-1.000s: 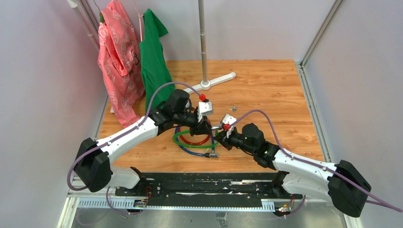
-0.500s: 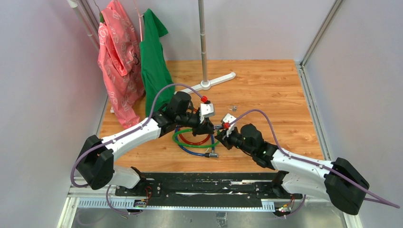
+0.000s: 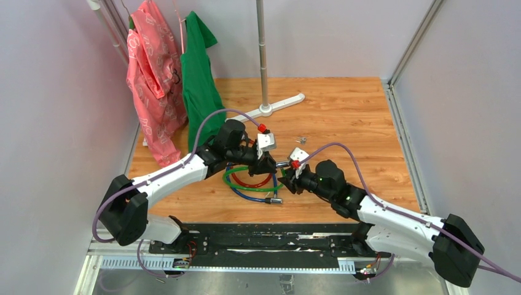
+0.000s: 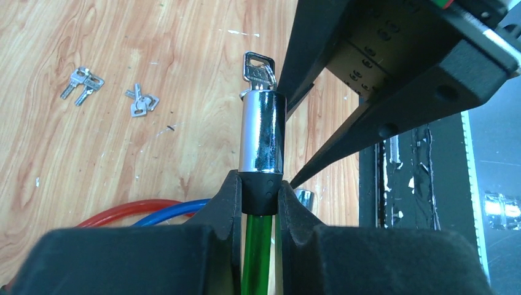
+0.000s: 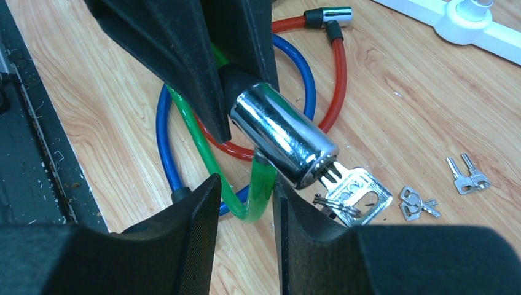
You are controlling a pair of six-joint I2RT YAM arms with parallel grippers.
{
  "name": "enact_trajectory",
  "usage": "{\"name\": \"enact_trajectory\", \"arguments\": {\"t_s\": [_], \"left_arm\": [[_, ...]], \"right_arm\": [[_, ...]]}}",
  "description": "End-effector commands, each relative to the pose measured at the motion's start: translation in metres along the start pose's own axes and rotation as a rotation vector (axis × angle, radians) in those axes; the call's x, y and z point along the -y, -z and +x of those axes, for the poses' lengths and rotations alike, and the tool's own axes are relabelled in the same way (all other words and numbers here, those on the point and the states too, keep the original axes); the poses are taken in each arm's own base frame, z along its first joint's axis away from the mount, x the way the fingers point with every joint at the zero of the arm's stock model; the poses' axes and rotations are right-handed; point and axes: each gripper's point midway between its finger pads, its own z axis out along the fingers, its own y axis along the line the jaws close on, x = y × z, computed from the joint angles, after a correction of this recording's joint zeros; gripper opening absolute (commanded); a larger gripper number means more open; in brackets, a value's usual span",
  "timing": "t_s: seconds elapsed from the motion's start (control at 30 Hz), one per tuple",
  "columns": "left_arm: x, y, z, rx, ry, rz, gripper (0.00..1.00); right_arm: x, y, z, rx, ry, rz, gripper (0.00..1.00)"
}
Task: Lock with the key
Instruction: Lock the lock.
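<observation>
A green cable lock with a chrome cylinder (image 4: 261,132) points away from my left gripper (image 4: 259,192), which is shut on the black collar just below the cylinder. The key (image 4: 259,67) sits pushed into the cylinder's end; in the right wrist view the key (image 5: 356,192) sticks out to the lower right with a small ring on it. My right gripper (image 5: 244,190) is open just beside the cylinder (image 5: 282,138). A loop of the green cable (image 5: 258,184) passes between its fingers, unclamped. From above, both grippers meet mid-table, left gripper (image 3: 265,161) and right gripper (image 3: 284,175).
Red and blue cable locks (image 3: 249,183) lie coiled under the grippers. Spare key pairs (image 4: 83,83) lie on the wood beyond, seen from above as spare keys (image 3: 300,140). A white rack base (image 3: 273,106) and pole stand behind, with pink clothing (image 3: 150,80) and green clothing (image 3: 199,80) at back left.
My right gripper's jaws have parted and no longer pinch the green cable's end. The right arm has barely moved. The left arm keeps its hold.
</observation>
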Motion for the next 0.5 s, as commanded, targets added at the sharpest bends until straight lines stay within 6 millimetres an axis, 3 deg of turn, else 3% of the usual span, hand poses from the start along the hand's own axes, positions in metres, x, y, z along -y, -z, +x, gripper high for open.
{"name": "enact_trajectory", "arguments": {"t_s": [0.0, 0.2, 0.33, 0.47], "left_arm": [[-0.011, 0.007, 0.054, -0.165, 0.076, -0.045, 0.00], [-0.020, 0.009, 0.055, -0.163, 0.055, -0.072, 0.00], [-0.021, 0.009, 0.053, -0.152, 0.038, -0.077, 0.00], [-0.017, 0.008, 0.053, -0.138, 0.031, -0.058, 0.00]], "right_arm": [[-0.017, 0.010, -0.009, -0.022, 0.002, -0.090, 0.41], [-0.040, 0.047, 0.000, -0.148, -0.085, -0.202, 0.48], [-0.043, 0.070, -0.023, -0.113, -0.209, -0.227, 0.51], [-0.017, 0.080, -0.052, -0.043, -0.361, -0.162, 0.55]]}}
